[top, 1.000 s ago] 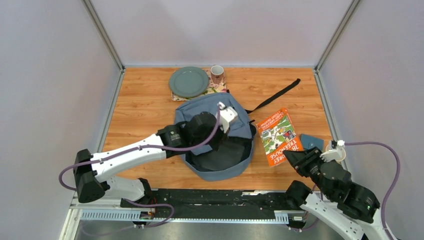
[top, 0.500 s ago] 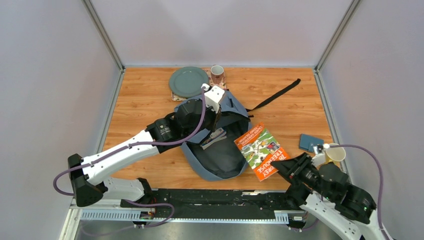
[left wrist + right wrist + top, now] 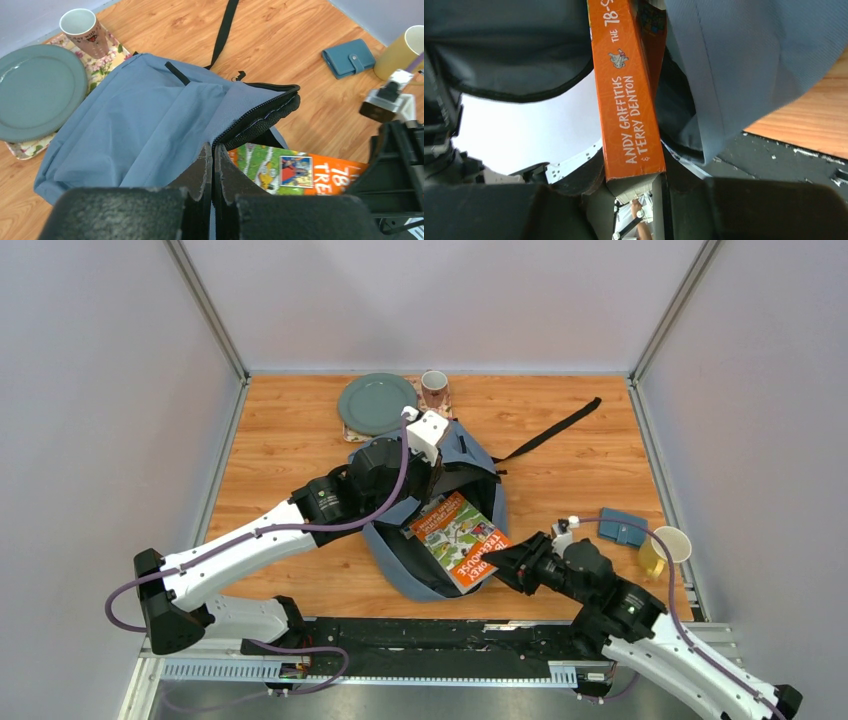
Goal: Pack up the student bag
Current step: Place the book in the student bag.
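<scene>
The student bag, grey-blue with a dark lining, lies mid-table with its mouth facing the near edge. My left gripper is shut on the zip edge of the bag's top flap and holds it raised; in the left wrist view its fingertips pinch the bag at that edge. My right gripper is shut on an orange book, whose far end lies over the bag's open mouth. The right wrist view shows the book's spine clamped between the fingers of the right gripper, with bag fabric beside it.
A grey-green plate on a floral mat and a mug stand behind the bag. A black strap trails toward the back right. A teal wallet and a yellow cup sit near the right wall.
The right arm carried the book left from the table beside the bag to its mouth. The left gripper raised the flap a second ago, then held still.
</scene>
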You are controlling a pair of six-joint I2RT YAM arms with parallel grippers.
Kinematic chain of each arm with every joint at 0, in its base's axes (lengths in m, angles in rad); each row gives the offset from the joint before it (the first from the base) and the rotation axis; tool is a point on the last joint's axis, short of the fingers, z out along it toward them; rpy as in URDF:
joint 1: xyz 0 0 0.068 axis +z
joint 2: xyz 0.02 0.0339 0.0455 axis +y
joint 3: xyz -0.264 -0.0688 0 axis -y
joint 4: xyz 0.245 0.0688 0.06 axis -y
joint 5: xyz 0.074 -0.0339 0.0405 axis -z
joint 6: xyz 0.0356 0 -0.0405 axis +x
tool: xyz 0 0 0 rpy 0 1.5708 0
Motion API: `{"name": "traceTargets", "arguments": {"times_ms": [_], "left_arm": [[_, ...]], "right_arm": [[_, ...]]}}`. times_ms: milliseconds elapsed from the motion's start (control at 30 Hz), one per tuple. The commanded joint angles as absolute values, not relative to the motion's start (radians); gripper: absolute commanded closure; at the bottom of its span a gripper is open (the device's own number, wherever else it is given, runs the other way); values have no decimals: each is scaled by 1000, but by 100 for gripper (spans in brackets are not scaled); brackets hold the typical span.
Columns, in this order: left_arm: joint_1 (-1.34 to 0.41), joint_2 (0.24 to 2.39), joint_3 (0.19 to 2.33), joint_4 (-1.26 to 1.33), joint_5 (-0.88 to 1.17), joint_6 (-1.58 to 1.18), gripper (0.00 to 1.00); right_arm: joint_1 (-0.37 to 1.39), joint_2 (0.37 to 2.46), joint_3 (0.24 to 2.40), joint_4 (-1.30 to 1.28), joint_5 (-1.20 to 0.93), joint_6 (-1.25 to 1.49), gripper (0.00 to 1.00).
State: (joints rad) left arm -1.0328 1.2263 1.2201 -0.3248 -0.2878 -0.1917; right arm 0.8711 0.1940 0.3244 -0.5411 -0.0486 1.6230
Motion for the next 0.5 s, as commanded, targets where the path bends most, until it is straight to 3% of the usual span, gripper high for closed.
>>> {"name": "traceTargets", "arguments": {"times_ms": [0,467], "left_arm": [[-1037,1186,1238,-215,-255,-202,100],[-1037,1172,1215,-201,-195,-224,100]], "right_arm": [[871,314,342,-118,-39,1664,100],[862,635,276,330,-48,1758,100]]}}
